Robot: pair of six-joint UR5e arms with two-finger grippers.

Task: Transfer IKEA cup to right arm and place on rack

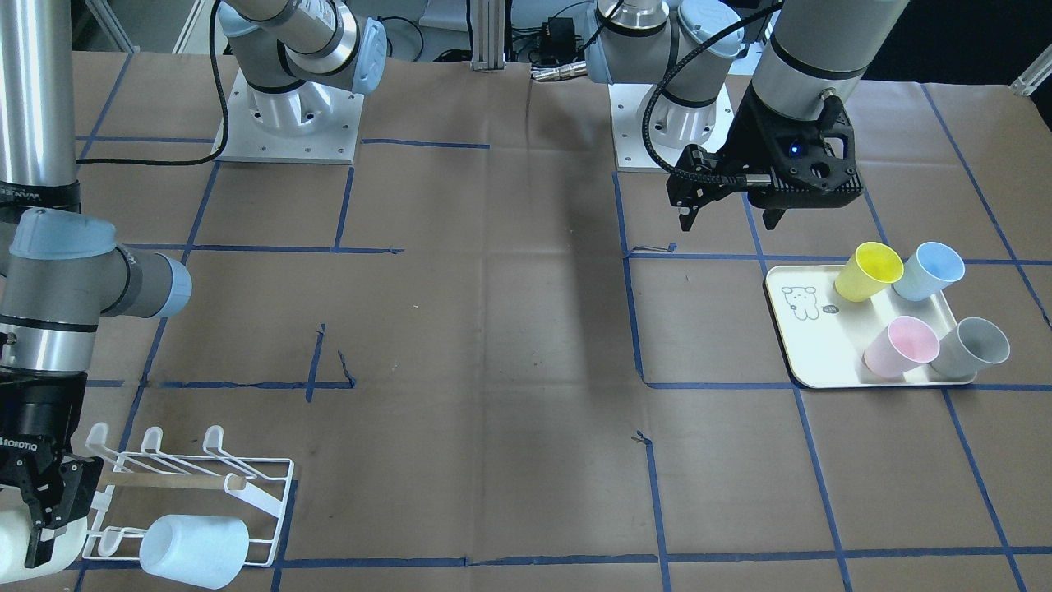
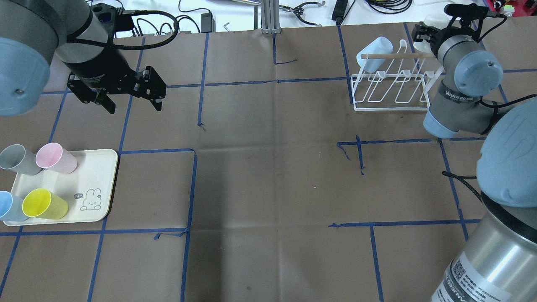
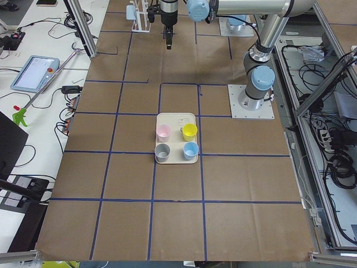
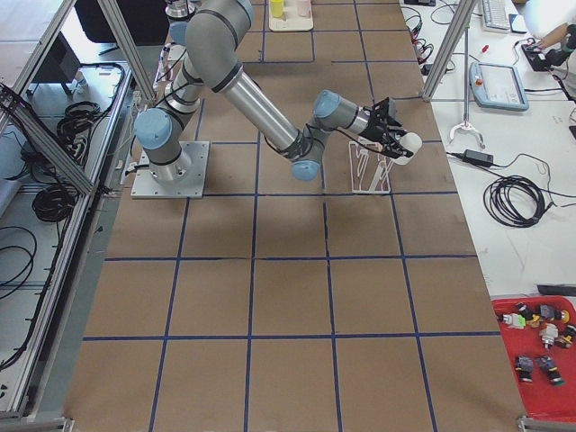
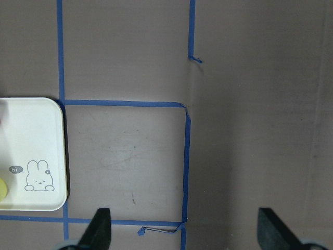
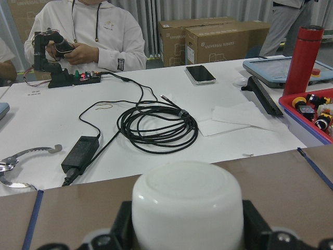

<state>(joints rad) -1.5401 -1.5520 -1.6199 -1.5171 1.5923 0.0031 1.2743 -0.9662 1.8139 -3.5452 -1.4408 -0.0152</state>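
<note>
Plain glossy white cup (image 6: 187, 198) clamped in right claw (image 6: 187, 234); rack (image 1: 164, 482) at 8 o'clock, front cam. Left claw (image 5: 184, 224) wide open.

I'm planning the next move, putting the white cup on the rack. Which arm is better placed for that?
Right. The right claw grips the white cup right beside the rack. The left claw hangs open and empty across the table, near the tray.

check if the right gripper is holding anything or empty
Holding: the right gripper is shut on a white cup, which the wrist view shows clamped on both sides.
</note>
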